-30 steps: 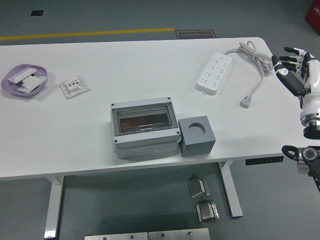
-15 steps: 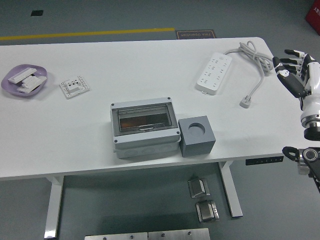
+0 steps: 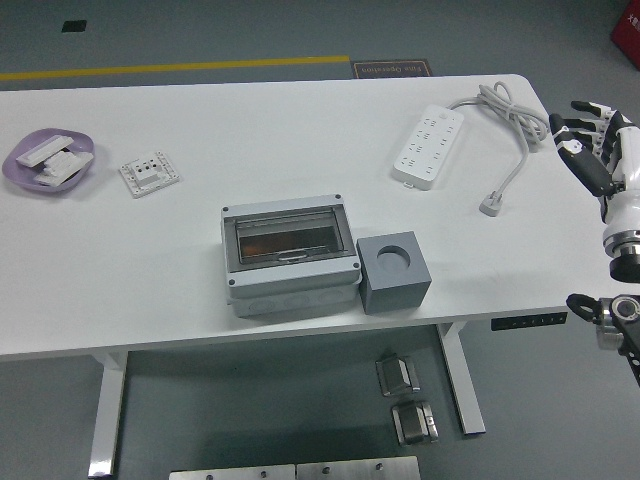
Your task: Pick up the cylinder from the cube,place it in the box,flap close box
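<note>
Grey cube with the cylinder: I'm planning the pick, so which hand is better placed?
Right. The right hand hangs open past the table's right edge, on the side where the grey cube sits beside the box; no left hand is in view.

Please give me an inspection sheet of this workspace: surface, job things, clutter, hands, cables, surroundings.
Surface: white table, no spill seen.
Job things: grey box, clear flap shut; grey cube touching its right side, round recess on top; cylinder cannot be told apart.
Clutter: purple dish with white parts, white socket plate.
Hands: right hand off the table's right edge, fingers spread, empty; left not in view.
Cables: power strip, cord looped, plug free.
Surroundings: grey floor, yellow line, metal parts below.
</note>
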